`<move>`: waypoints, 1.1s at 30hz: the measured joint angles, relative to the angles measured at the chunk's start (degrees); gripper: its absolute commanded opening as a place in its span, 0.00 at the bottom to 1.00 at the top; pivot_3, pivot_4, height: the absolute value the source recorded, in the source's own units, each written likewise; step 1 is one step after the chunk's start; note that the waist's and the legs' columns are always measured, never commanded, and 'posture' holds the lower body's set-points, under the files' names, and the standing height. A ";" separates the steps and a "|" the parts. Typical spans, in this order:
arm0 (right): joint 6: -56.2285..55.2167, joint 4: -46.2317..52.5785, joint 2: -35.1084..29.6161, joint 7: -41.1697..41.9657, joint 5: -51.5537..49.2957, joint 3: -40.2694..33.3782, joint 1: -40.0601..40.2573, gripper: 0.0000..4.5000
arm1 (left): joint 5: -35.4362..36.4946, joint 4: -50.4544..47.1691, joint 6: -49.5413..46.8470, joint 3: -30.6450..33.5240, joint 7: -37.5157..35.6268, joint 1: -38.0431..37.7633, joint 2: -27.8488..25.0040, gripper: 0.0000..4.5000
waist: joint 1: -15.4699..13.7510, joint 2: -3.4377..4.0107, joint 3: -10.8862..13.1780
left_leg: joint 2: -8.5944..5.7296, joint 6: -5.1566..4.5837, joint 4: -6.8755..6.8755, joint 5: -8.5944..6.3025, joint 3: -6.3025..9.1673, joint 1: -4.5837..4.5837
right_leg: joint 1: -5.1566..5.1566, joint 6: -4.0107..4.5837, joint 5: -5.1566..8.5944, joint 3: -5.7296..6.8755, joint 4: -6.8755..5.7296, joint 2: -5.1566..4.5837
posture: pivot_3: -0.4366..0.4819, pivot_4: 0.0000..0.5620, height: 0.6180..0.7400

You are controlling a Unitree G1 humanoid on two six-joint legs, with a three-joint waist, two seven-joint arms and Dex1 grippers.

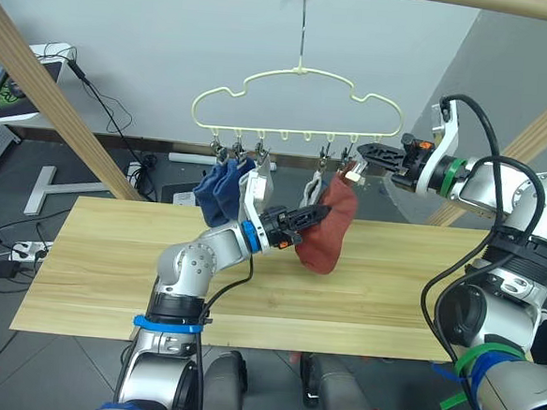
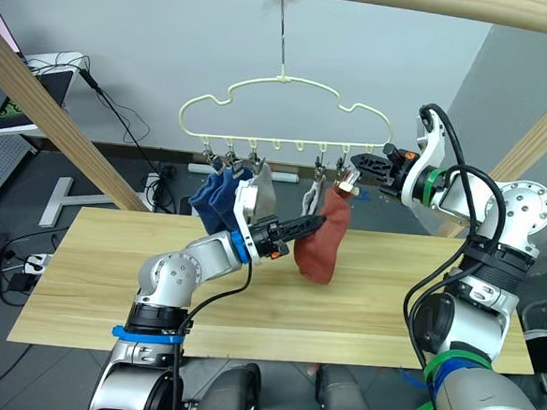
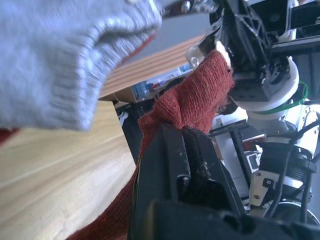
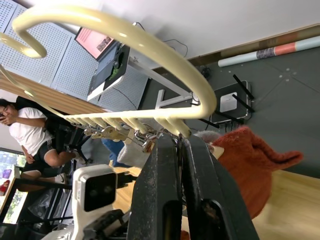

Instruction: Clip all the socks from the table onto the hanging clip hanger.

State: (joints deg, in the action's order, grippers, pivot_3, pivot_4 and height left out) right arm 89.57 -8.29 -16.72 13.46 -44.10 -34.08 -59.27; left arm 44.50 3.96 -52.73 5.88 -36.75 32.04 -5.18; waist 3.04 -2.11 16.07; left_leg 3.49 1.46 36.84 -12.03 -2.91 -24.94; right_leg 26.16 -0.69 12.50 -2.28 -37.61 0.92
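Long light-wood plank table (image 1: 109, 278) is bare of socks; pale-yellow cloud-shaped wire clip hanger (image 1: 298, 102) hangs above w/ blue and grey socks clipped at left. Left gripper (image 1: 316, 212) pinches the rust-red fabric sock (image 1: 331, 230), right gripper (image 1: 364, 152) is clamped on the far-right dark clip. Risk: if the clip closes before the cuff's inside, the sock drops.

Left claw (image 3: 182, 132) on rust-red sock (image 3: 192, 102)

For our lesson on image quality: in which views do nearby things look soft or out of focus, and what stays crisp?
Left wrist view: the grey sock close to the lens is blurred, while the rust-red sock is crisper. Right wrist view: the clip hanger wire up close is soft and bright. Left eye view: table grain and hanger are evenly sharp.
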 measured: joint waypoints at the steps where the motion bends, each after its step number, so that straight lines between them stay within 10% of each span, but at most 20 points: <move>1: 0.30 0.25 0.18 -0.16 0.00 -0.30 0.00 0.00 | 0.01 0.11 0.00 0.02 0.05 0.00 0.23 0.00 | 0.00 0.00 0.00 | 0.00 0.00 0.01 0.00 0.00 0.00 | 0.00 0.00 0.00 0.00 0.00 0.00 | 0.37 0.49 1.00; 30: 2.19 3.80 1.47 0.66 0.01 0.53 0.96 0.00 | 0.54 7.09 1.70 1.28 0.25 5.30 2.76 0.00 | 0.35 0.00 0.00 | 0.00 0.00 0.00 0.00 -0.02 0.00 | 0.01 0.00 0.00 -0.01 0.00 0.02 | 0.38 0.49 1.00; 33: 2.03 3.80 1.42 1.24 0.02 0.49 0.96 0.18 | 0.56 7.08 1.68 1.27 0.25 5.30 2.75 0.00 | 0.35 0.00 0.00 | 0.00 0.00 0.00 0.00 -0.03 0.00 | 0.01 0.00 0.00 -0.01 0.00 0.02 | 0.38 0.49 1.00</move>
State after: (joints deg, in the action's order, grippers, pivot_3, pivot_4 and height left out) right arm 91.61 -4.49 -15.30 14.70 -44.08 -33.59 -58.31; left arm 45.06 11.04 -51.05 7.15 -36.50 37.34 -2.43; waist 3.39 -2.10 16.07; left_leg 3.49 1.46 36.83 -12.03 -2.94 -24.94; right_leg 26.17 -0.69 12.50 -2.29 -37.61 0.94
